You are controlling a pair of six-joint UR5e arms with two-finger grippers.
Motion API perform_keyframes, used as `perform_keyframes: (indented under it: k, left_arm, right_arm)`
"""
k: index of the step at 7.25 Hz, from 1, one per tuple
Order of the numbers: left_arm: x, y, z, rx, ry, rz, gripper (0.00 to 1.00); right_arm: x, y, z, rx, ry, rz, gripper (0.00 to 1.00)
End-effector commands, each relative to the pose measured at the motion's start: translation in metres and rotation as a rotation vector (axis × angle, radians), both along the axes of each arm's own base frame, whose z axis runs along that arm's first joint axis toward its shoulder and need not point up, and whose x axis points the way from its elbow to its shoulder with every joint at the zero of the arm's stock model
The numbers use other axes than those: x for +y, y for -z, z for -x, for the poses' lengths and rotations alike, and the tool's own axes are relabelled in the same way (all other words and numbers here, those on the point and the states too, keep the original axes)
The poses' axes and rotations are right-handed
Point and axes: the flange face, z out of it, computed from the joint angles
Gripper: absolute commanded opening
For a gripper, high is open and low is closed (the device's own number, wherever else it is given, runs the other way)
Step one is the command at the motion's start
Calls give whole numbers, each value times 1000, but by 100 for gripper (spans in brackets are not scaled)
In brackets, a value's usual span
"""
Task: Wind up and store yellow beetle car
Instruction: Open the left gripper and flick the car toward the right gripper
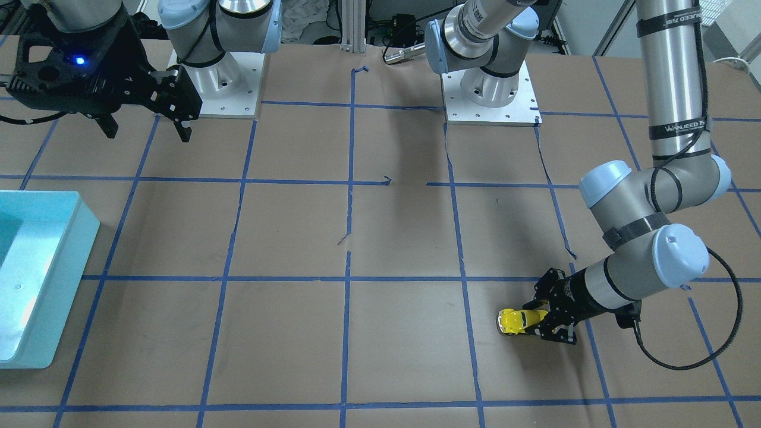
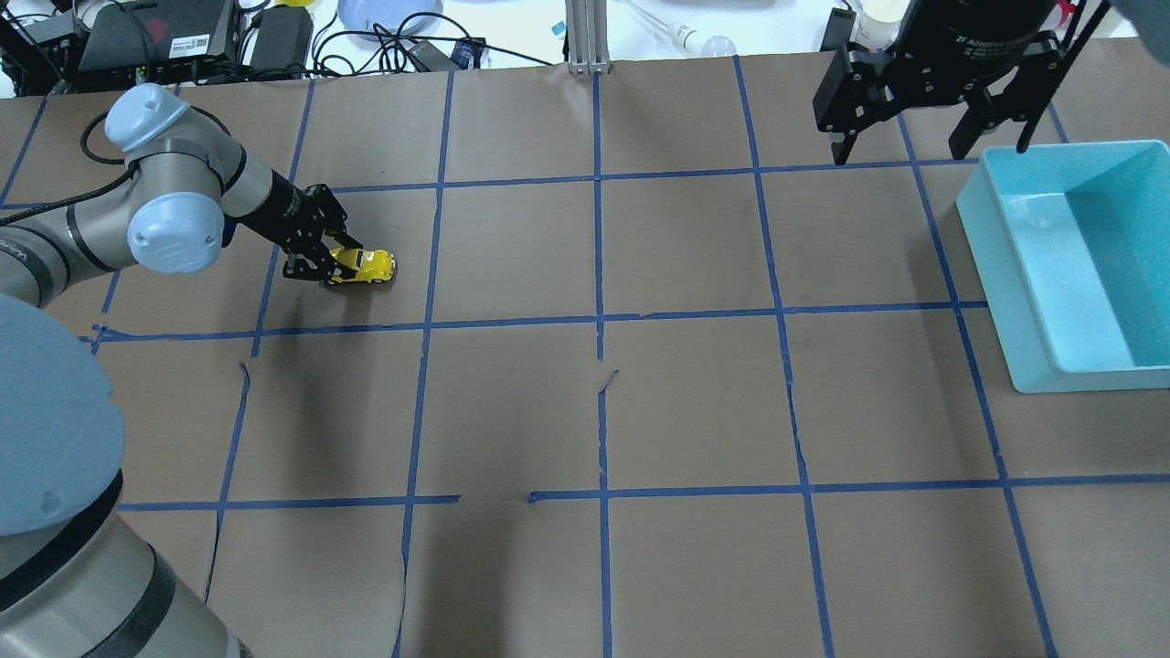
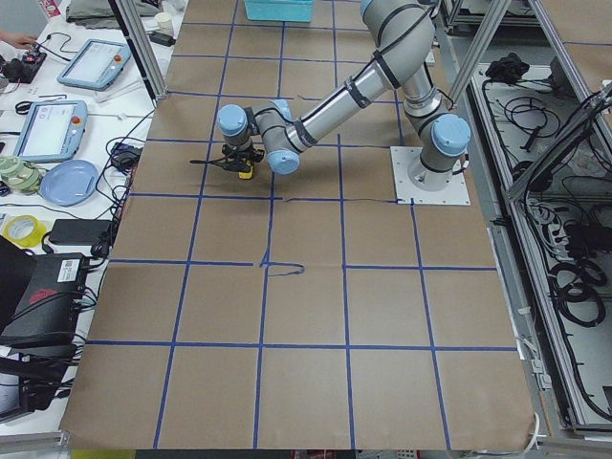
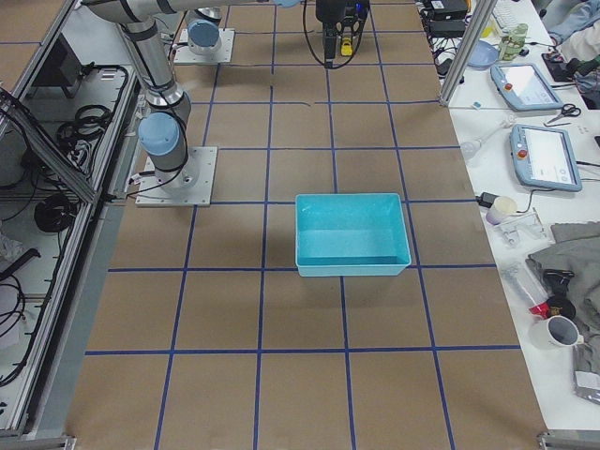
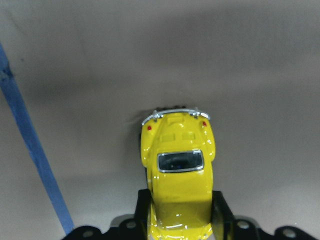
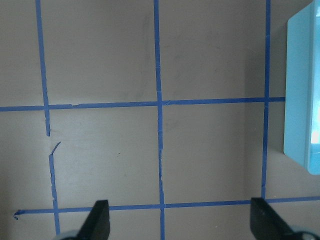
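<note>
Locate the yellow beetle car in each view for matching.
Front-facing: yellow beetle car lower right, in left hand.
Overhead: car upper left.
Exterior left: car upper left of centre.
Exterior right: car top edge, centre.
Left wrist: car bottom centre.
Right wrist: absent.
Landmark: turquoise bin at the table's opposite end.

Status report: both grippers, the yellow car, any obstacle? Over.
Left gripper shut on yellow beetle car, low at table. Right gripper open, empty, raised near teal bin. No obstacle seen between car and bin.
</note>
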Motion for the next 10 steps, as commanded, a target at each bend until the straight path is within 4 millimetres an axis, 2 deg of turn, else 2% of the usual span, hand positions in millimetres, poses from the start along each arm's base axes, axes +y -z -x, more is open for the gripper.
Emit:
perform_keyframes:
  k: [1,3,4,5,6,8,9,10]
  left_arm:
    - [0,-14,4,-10,0,24,100]
    - [-1,-31,10,-16,10,45,98]
    - [0,-47,13,-47,42,69,96]
    - [4,-68,17,-146,213,118,96]
    - [10,-105,24,-258,436,181,98]
    - [27,-185,52,-399,889,288,100]
    - [42,-217,79,-375,1104,274,100]
    - [58,-246,86,-340,1197,236,100]
  right_arm:
    - [0,0,0,-1,0,-1,100]
    - [0,1,0,-1,0,-2,100]
    - [0,1,0,-2,0,-2,100]
    - [0,2,0,-2,0,-6,100]
    - [0,2,0,-4,-2,-6,100]
    - [-1,3,0,-2,-3,-7,100]
    - [-2,5,2,0,-12,-12,100]
    - [-6,9,4,10,-10,-18,100]
